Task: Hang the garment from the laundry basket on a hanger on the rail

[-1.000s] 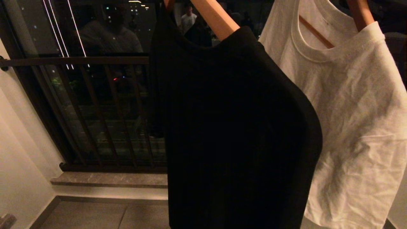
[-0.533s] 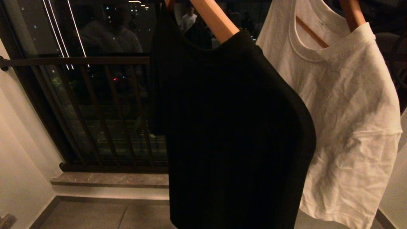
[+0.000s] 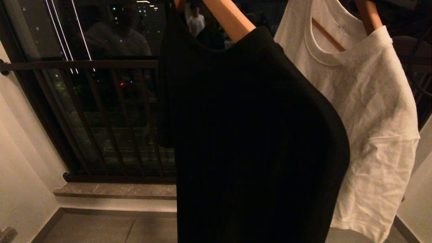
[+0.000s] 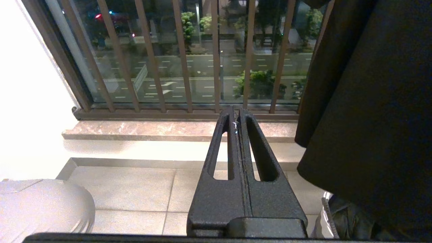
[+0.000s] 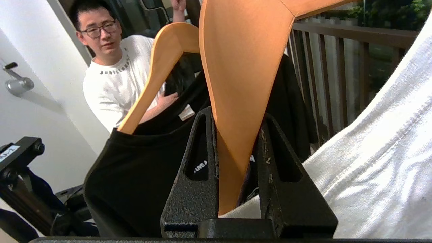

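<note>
Since a second ago the white shirt [image 3: 364, 111] has swung a little leftward in the head view, while the black shirt [image 3: 249, 141] has spread slightly wider at its right edge; the window and floor have kept their places.

Pale walls [image 3: 20, 175] close in the left side of a narrow room, and a dark night window with a brown barred railing [image 3: 91, 114] fills the far side, its glass reflecting lights and figures. A marbled stone sill [image 3: 114, 190] runs below the railing, and grey floor tiles [image 3: 111, 229] lie beneath that.

Both shirts hang on wooden hangers in front of the window, the black one nearer and overlapping the white one on its right. The rail can't be made out, but the basket shows in part at the lower right of the left wrist view.

A person in a white shirt [image 5: 111, 81] stands behind the hangers in the right wrist view.

The right hand [image 5: 236, 128] is clenched on the orange wooden hanger [image 5: 243, 67] that carries the white shirt. The left hand [image 4: 236, 116], well above the floor beside the black shirt's hem, is pressed closed with nothing in it.
</note>
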